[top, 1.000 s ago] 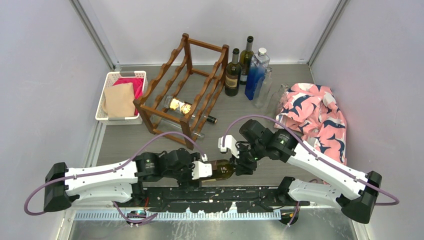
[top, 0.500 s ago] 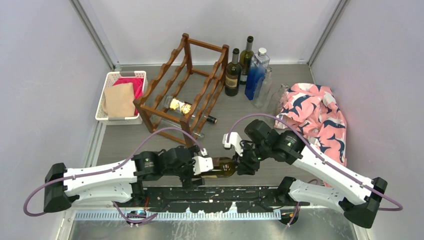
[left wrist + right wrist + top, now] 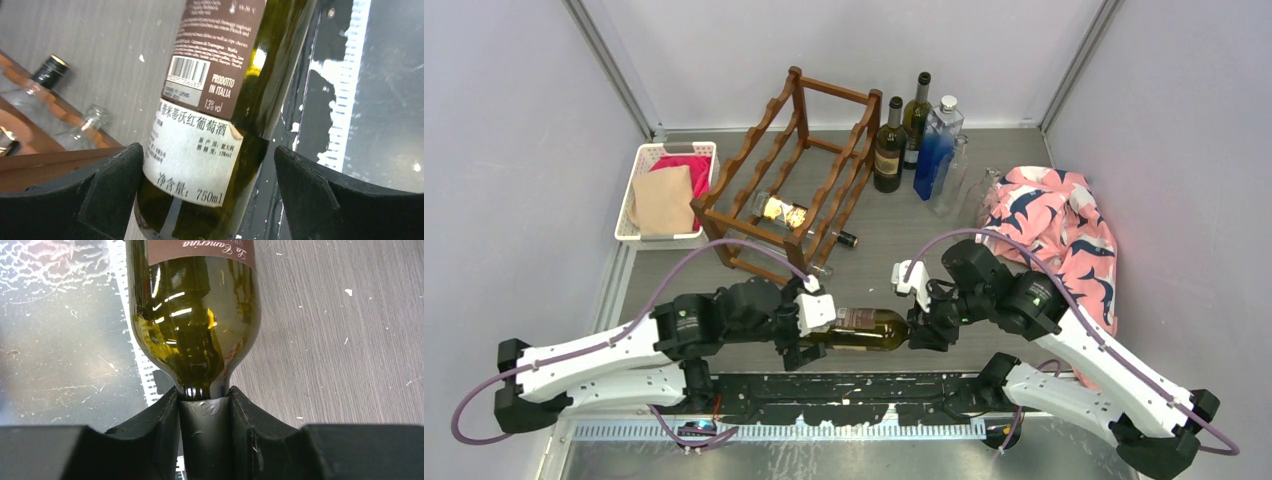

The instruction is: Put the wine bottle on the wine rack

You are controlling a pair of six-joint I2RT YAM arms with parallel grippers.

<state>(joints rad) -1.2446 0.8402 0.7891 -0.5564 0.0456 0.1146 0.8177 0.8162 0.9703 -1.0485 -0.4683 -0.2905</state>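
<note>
The bottle (image 3: 864, 328) hangs level over the near surface (image 3: 894, 270), well short of the rack (image 3: 796, 180).
The right pincer (image 3: 921, 330) clamps its neck; the left pincer (image 3: 809, 322) stands wide astride the body. Keep it level and steer toward a free cradle.

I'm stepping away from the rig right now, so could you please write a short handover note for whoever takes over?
Right gripper: shut on the neck of the wine bottle.
Left gripper: open, fingers on either side of the bottle's base end, not clamping.
Wine bottle: held sideways between the two arms.
Wine rack: back left, with a gold-labelled bottle lying in it.
Done: bottle gripped by the right arm.
Left: carry it to the rack and lay it in a free cradle.
</note>
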